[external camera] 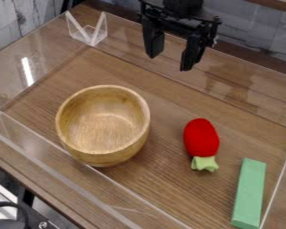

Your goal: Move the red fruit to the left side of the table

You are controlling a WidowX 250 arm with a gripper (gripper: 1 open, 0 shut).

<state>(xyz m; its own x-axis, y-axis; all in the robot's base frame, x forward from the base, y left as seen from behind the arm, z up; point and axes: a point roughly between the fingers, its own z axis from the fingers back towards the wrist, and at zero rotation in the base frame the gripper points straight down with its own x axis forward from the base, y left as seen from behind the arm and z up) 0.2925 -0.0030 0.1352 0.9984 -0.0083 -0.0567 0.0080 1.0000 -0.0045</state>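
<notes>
Red fruit (202, 138), oval, is lying well below the fingers (189, 54); gripper (172, 46) is hanging above the wood-grain table (170, 98), pointing down, fingers spread, holding nothing.

Table (170, 98) with bowl (103, 124), red fruit (202, 139), green block (249, 192).

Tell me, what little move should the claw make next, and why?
Probably swing toward the camera and down over the small red toy fruit. The black gripper hangs open and empty near the far wall, well apart from the fruit, which lies untouched on the brown wooden table between the round wooden bowl and the long green block.
</notes>
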